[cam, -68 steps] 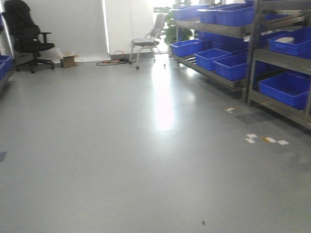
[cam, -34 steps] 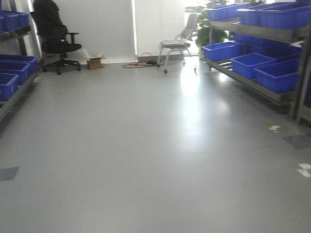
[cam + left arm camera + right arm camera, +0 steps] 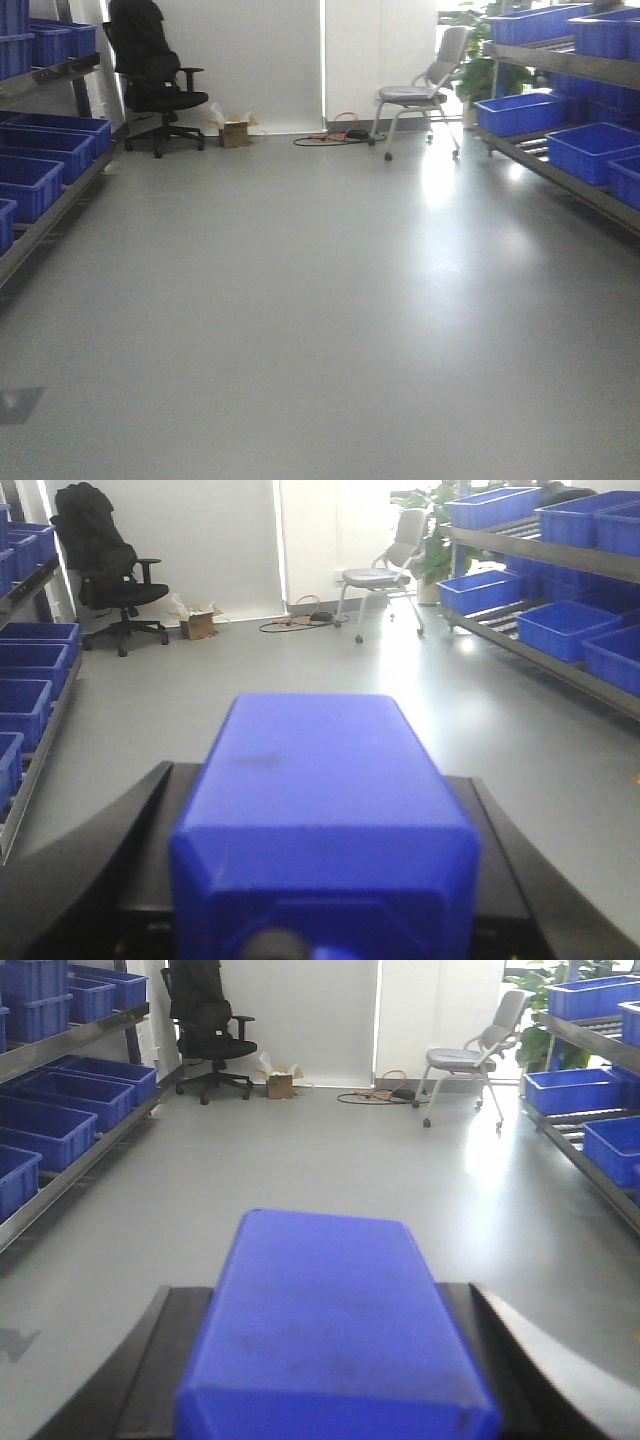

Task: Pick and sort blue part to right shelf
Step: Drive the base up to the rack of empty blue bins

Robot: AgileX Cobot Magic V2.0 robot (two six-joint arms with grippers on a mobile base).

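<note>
Right shelf (image 3: 560,130): was shifted toward the front view's edge; a turn away from it was inferred.
Left claw (image 3: 320,780): clenched on blue part (image 3: 320,830).
Right claw (image 3: 325,1290): clenched on blue part (image 3: 335,1340).

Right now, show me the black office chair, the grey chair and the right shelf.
black office chair (image 3: 140,45), front view, its backrest.
grey chair (image 3: 405,95), front view, its seat.
right shelf (image 3: 530,165), front view, its lower front rail.

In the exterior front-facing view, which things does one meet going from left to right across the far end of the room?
left rack → black office chair → cardboard box → floor cables → grey chair → right shelf
</note>
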